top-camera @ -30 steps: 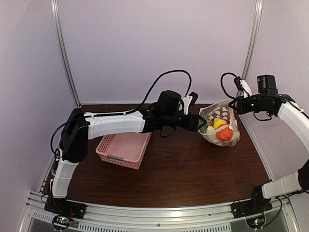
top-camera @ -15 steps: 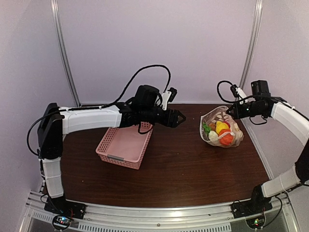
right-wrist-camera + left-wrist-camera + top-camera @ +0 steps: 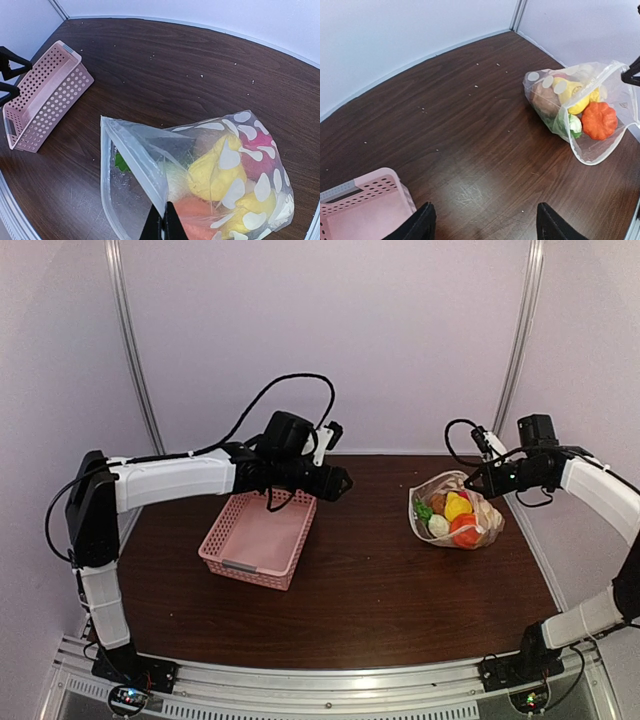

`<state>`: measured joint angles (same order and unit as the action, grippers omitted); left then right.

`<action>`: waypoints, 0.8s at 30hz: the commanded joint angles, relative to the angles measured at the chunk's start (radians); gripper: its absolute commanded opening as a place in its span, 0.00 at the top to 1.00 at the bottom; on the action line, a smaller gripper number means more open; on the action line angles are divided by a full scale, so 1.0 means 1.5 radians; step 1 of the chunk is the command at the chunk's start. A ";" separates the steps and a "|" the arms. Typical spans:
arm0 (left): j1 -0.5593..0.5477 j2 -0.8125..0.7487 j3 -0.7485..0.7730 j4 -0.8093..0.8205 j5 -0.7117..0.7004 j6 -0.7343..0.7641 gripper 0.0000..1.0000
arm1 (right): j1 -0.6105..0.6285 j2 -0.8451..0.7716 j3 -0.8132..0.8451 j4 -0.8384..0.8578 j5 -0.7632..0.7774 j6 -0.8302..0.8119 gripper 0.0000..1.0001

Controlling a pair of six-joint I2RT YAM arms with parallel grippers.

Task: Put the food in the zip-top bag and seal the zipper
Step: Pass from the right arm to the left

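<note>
One zip-top bag with the food, one pink basket.

White-dotted clear zip-top bag, pink basket, dark brown table

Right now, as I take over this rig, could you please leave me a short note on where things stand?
Left gripper: open and empty, in the air near the far right corner of the pink basket.
Right gripper: shut on the upper edge of the zip-top bag, which sits at the table's right side.
Food: inside the bag; none seen in the basket or loose on the table.
Done: loading looks complete.
Left: the zipper is not sealed, as the mouth gapes open; it needs pressing shut along its length.
</note>
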<state>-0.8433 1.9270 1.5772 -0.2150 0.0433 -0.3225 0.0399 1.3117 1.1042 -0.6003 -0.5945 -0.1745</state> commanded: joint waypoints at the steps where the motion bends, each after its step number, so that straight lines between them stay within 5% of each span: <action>1: 0.011 -0.035 -0.007 -0.026 -0.060 0.038 0.30 | 0.008 -0.032 -0.023 -0.017 -0.025 -0.016 1.00; 4: 0.011 -0.042 -0.025 -0.012 -0.039 0.055 0.30 | 0.014 -0.041 -0.029 -0.029 -0.053 -0.029 1.00; 9: 0.009 -0.069 -0.122 0.119 0.123 0.165 0.30 | 0.036 -0.057 -0.011 -0.091 -0.123 -0.084 1.00; 17: -0.039 -0.123 -0.261 0.224 0.202 0.474 0.31 | 0.051 -0.062 0.031 -0.241 -0.177 -0.215 1.00; 20: -0.059 -0.117 -0.264 0.247 0.213 0.452 0.30 | 0.054 -0.060 0.035 -0.270 -0.190 -0.233 1.00; 24: -0.081 -0.080 -0.198 0.260 0.241 0.278 0.24 | 0.069 -0.056 0.041 -0.283 -0.199 -0.242 1.00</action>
<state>-0.9421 1.7748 1.1885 0.0704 0.3508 0.2581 0.1188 1.2388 1.1294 -0.9516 -0.8421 -0.4801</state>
